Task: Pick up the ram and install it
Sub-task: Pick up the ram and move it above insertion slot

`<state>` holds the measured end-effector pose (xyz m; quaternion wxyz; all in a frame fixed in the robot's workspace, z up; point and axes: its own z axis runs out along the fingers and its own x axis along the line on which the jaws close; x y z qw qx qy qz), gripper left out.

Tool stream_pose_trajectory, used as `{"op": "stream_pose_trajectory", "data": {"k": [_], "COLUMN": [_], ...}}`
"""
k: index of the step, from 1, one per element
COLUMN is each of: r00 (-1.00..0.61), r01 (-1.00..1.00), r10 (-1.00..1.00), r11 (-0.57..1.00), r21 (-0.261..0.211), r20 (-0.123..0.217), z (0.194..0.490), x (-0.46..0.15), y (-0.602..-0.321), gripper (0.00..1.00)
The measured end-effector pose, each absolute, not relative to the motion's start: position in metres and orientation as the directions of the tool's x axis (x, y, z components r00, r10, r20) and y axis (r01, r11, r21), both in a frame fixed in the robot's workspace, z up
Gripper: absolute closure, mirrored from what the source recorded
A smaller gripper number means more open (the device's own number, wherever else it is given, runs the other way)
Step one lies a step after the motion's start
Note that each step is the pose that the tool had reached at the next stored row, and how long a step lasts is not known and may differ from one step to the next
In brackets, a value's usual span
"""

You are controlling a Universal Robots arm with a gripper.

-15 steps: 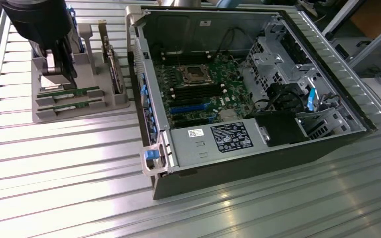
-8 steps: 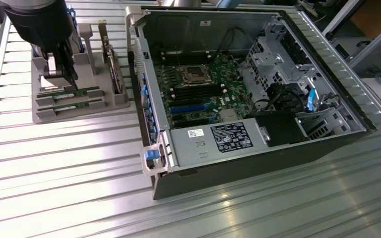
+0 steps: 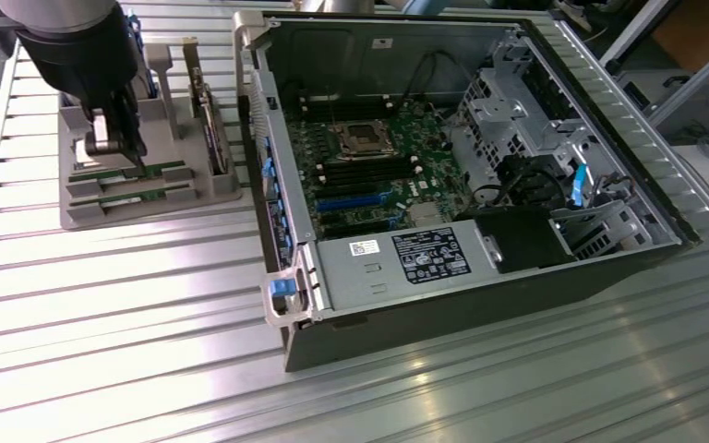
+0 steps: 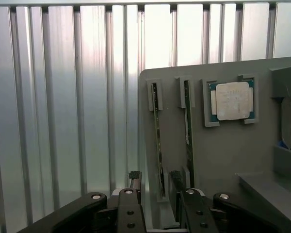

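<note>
Black two-fingered gripper (image 4: 155, 194) stands partly open, holding nothing, its fingers (image 4: 134, 187) flanking the near end of the long thin green ram stick (image 4: 158, 141), which sits on edge in a slot of the grey plastic holder tray (image 4: 223, 155). Just beside it stands a second green memory stick (image 4: 188, 131). Beyond, a square silver processor chip (image 4: 231, 101) rests in its recess, with the ribbed metal table (image 4: 63, 97) behind.
</note>
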<state>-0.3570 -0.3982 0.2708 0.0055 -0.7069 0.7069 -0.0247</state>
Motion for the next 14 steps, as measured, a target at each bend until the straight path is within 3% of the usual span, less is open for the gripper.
{"op": "stream_pose_trajectory", "data": {"k": [14], "r00": [-0.001], "r01": [-0.999], "r10": [-1.000], "r11": [-0.001], "r21": [-0.043], "r20": [0.029], "z": [0.258], "x": [-0.357], "y": [-0.398], "gripper": [0.64]}}
